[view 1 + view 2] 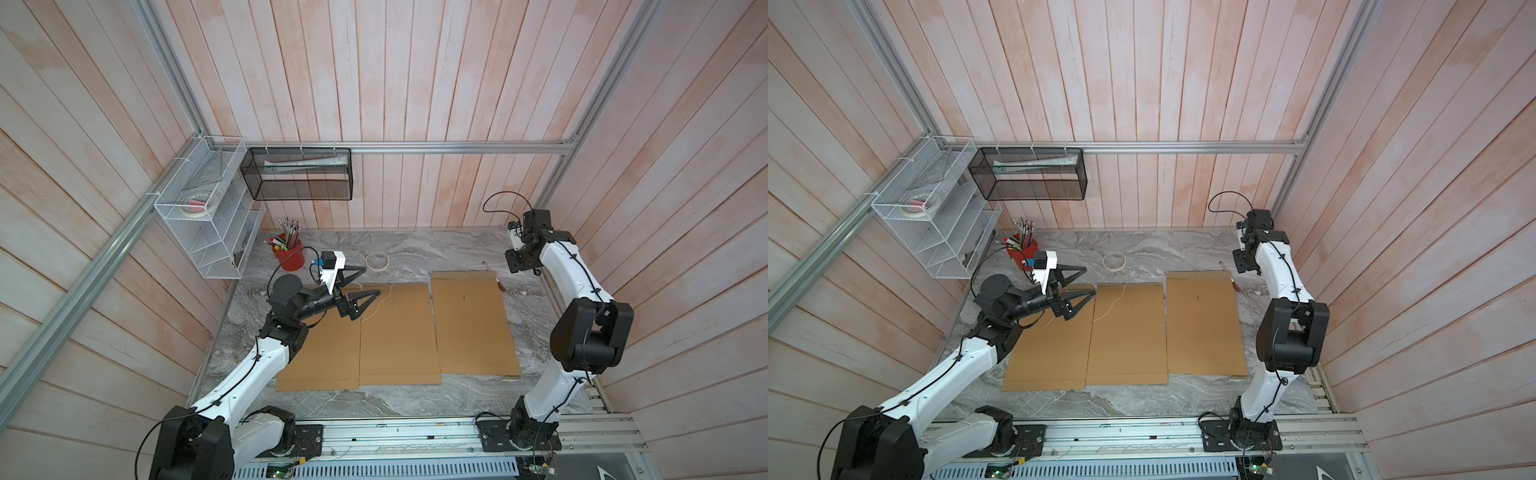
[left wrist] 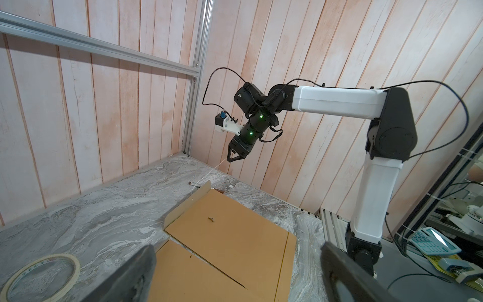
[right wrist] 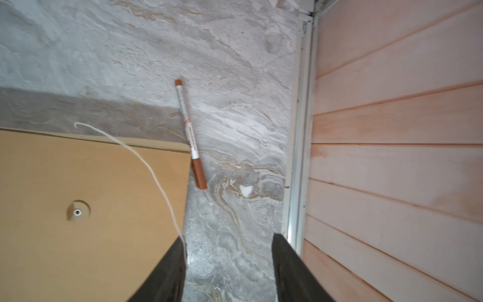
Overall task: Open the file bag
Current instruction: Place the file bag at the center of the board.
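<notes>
Three brown file bags lie side by side on the marble table in both top views. The right file bag [image 1: 473, 328] has its flap [image 2: 188, 206] standing up at the far edge, with its button [image 3: 76, 212] bare. A white string [image 3: 146, 162] runs from the flap up to my right gripper [image 3: 228, 261]. That gripper hangs above the table's back right corner with its jaws apart, and the string rests against one finger only. My left gripper [image 1: 372, 281] hovers wide open over the far edge of the left file bag [image 1: 320, 353], holding nothing.
A brown-capped pen [image 3: 189, 133] lies beside the right bag's far corner. A tape roll [image 1: 377, 262] and a red pen cup [image 1: 289, 253] sit at the back left. A white wire rack [image 1: 208, 216] and a black mesh basket [image 1: 299, 174] hang on the walls.
</notes>
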`<state>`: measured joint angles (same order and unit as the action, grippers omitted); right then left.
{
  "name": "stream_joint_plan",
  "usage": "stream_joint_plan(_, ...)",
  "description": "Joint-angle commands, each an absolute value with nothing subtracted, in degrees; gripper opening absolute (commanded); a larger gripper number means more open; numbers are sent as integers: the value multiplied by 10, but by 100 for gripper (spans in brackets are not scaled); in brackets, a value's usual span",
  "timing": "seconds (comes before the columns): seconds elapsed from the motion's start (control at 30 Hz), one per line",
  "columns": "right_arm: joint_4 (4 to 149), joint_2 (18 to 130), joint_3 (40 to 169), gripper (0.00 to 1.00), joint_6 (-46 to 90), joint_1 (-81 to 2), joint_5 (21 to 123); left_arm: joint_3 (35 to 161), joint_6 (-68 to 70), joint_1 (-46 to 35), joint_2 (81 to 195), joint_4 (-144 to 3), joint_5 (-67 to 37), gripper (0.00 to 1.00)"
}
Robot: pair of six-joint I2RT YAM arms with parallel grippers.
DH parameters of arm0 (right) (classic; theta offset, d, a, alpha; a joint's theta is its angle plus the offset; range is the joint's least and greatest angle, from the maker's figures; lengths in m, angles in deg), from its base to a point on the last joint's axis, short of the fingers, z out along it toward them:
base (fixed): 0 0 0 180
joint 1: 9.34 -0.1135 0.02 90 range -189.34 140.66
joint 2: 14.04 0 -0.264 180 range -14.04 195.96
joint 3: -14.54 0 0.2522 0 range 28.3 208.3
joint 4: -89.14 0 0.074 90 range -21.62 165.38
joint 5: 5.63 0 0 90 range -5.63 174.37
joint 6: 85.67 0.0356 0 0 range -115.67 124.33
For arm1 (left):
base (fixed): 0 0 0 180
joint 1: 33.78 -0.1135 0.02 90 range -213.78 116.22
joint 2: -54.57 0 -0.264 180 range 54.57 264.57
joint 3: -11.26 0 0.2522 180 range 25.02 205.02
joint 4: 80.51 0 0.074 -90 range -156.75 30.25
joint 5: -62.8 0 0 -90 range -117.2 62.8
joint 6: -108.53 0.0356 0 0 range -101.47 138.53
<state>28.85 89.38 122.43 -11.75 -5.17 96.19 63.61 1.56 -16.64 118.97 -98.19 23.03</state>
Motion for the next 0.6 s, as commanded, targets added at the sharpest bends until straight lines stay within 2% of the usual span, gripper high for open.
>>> stream_joint_plan(0.0, 285, 855, 1248, 55, -82, -50, 1034, 629, 19, -170, 1184, -968, 207, 99)
stream_joint_plan(0.03, 283, 847, 1248, 54, -70, -50, 1024, 627, 21, -169, 1184, -960, 198, 98)
stream_joint_plan(0.13, 279, 811, 1232, 39, -35, -62, 922, 622, 19, -168, 1188, -942, 174, 94)
stream_joint_plan(0.2, 299, 781, 1194, 23, 4, -89, 883, 612, 11, -166, 1190, -946, 159, 86)
stream_joint_plan(0.27, 337, 756, 1140, 12, 38, -123, 855, 602, 4, -159, 1195, -953, 143, 80)
stream_joint_plan(0.4, 432, 751, 1042, 10, 112, -168, 808, 594, 5, -138, 1197, -947, 118, 75)
stream_joint_plan(0.57, 512, 828, 1007, 8, 149, -168, 781, 578, -3, -120, 1174, -946, 86, 74)
